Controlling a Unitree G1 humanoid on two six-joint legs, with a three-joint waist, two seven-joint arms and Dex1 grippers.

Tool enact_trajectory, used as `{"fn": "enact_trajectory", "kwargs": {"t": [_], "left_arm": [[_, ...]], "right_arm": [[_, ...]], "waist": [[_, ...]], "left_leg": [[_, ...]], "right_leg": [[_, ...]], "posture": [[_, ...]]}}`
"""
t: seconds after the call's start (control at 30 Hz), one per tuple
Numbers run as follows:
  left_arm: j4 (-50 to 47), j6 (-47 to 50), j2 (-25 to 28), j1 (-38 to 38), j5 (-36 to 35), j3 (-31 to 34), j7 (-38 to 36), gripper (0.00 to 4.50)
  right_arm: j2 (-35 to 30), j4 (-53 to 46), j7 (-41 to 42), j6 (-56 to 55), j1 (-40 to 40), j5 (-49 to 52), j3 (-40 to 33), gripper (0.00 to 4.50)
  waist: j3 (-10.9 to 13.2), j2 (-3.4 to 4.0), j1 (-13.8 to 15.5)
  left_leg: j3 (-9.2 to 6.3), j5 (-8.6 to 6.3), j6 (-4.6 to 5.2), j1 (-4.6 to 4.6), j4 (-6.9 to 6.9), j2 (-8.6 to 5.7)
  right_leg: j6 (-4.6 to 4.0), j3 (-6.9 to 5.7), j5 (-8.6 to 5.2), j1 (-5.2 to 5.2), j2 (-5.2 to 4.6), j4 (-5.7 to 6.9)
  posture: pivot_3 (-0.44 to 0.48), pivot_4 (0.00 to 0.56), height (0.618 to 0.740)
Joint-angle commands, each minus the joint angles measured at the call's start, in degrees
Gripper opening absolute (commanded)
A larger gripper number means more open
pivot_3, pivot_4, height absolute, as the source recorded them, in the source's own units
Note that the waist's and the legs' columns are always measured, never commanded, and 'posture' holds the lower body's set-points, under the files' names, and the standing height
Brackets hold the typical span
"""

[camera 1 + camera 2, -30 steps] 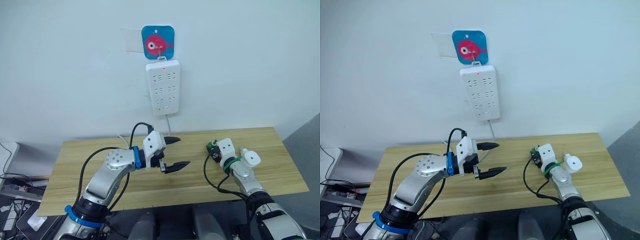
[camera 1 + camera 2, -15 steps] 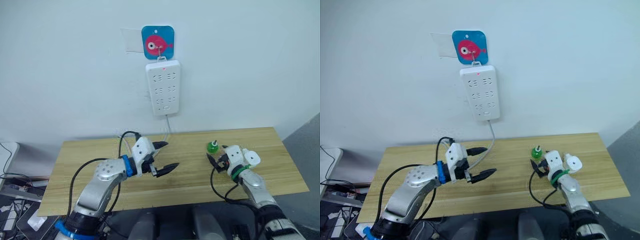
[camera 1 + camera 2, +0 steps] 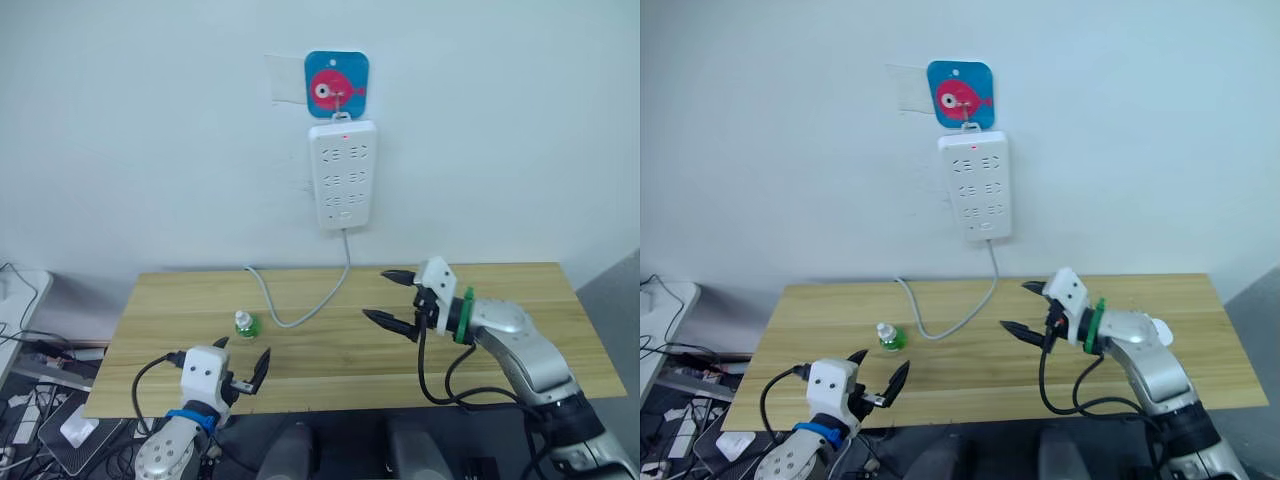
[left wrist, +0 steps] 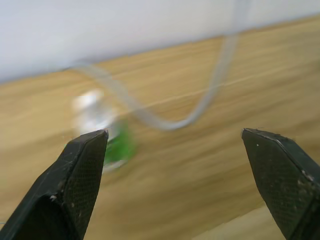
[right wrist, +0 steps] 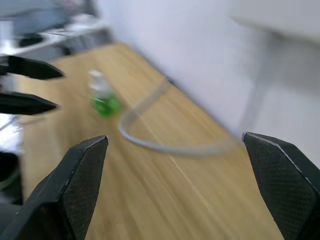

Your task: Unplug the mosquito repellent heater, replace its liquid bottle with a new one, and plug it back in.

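Progress cannot be judged far along: nothing is seen plugged into the power strip on the wall, and the mosquito repellent heater itself cannot be made out in these views. A small green liquid bottle is stood upright on the tabletop, on the left part, about midway between front and back, just beside the grey cable looping down from the strip. Whether it is the new or the old bottle cannot be told. Left gripper is held at the near edge, jaws wide open and empty, bottle just beyond them. Right gripper is held over mid-tabletop, jaws wide open, empty, well apart from the bottle.
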Motion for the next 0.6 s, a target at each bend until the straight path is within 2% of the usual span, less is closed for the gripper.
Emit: {"fn": "enact_trajectory", "kwargs": {"t": [0.03, 0.13, 0.27, 0.5, 0.6], "left_arm": [[3.91, -5.5, -2.98, -1.51, -0.12, 2.19, 3.79, 4.5], [10.44, -10.21, -4.52, -4.31, 0.34, 2.91, 5.04, 4.5], [19.1, -15.45, -4.89, -9.38, 0.39, 2.6, 4.65, 4.5], [39.15, -24.67, -4.05, -21.13, 0.22, 2.26, 1.94, 4.5], [44.76, -27.04, -3.81, -24.5, 0.74, 2.08, 1.48, 4.5]], "right_arm": [[-0.33, -1.3, 7.7, 2.54, -3.38, 4.23, 1.77, 4.48], [-0.51, 0.67, 12.38, 3.24, -6.13, 4.8, 3.15, 4.48], [-0.55, 5.69, 14.15, -0.16, -7.93, 0.99, 4.56, 4.48], [0.84, 4.49, 12.57, 3.22, -8.43, 1.87, 2.91, 4.48], [0.58, 3.85, 11.76, 3.57, -8.08, 1.07, 2.72, 4.48]], "waist": [[0.0, -0.02, 0.69], [0.01, -0.05, 1.34], [-0.01, -0.08, 1.63], [-0.01, -0.08, 1.64], [-0.01, -0.08, 1.6]], "left_leg": [[-0.06, 0.0, 0.0, -0.04, 0.03, -0.04], [-0.04, 0.0, 0.0, -0.06, 0.06, -0.08], [-0.09, 0.0, -0.02, -0.05, 0.04, -0.05], [-0.11, 0.0, -0.07, -0.08, 0.03, -0.05], [-0.11, -0.01, -0.08, -0.08, 0.03, -0.05]], "right_leg": [[0.0, -0.07, 0.0, 0.02, 0.0, -0.04], [0.0, -0.05, 0.01, 0.0, -0.03, -0.05], [-0.01, -0.11, 0.01, -0.01, -0.03, -0.02], [-0.02, -0.09, 0.02, -0.08, -0.07, 0.05], [-0.02, -0.09, 0.02, -0.09, -0.06, 0.05]], "posture": [[0.068, 0.203, 0.74], [0.083, 0.202, 0.74], [0.098, 0.2, 0.74], [0.086, 0.201, 0.74], [0.082, 0.201, 0.74]]}}
